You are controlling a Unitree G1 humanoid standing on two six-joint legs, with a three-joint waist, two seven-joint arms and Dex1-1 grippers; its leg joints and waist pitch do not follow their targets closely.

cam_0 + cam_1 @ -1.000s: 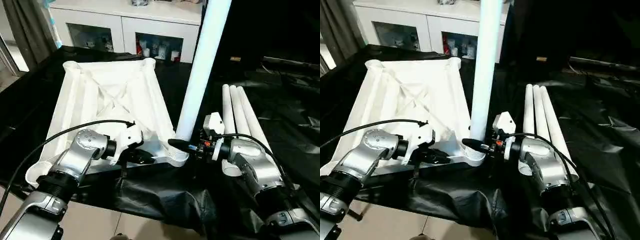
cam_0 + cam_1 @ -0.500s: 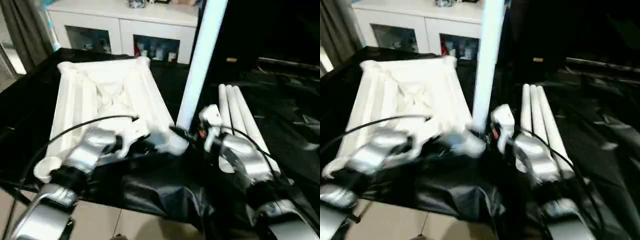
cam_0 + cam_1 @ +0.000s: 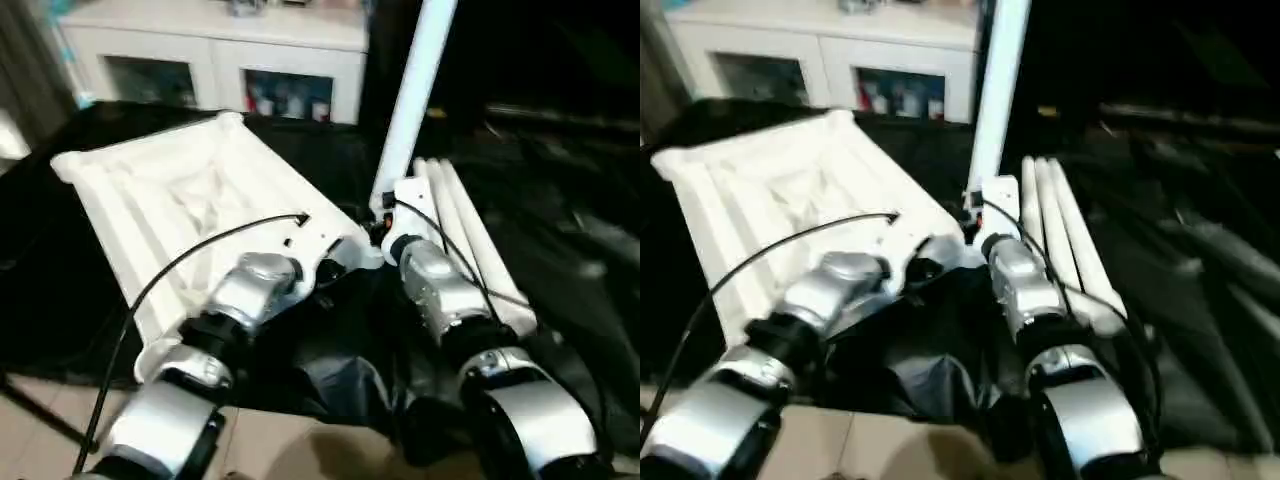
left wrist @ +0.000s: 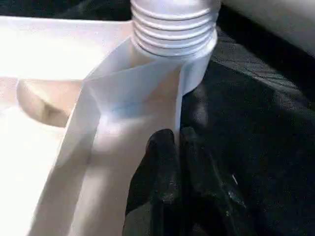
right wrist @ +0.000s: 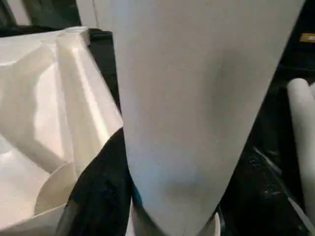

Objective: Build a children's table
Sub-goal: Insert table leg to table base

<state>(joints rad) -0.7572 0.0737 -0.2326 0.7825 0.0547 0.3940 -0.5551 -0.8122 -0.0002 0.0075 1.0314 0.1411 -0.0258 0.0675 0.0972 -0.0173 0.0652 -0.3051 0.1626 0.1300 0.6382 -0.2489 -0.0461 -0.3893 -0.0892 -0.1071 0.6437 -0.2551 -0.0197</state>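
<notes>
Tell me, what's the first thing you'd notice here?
The tall white table leg standing upright in a corner socket of the upside-down tabletop, with the right pincer around its lower end. Beside it, three spare legs lie together on the black sheet. The left pincer rests shut against the tabletop's corner.

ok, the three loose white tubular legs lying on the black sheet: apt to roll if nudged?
Probably yes. The three loose white tubular legs are round and smooth, lying side by side, so a sideways nudge would likely roll them. The crinkled black sheet may slow that. They look hollow plastic, so likely light and stiff, and a bump could scatter all three.
</notes>
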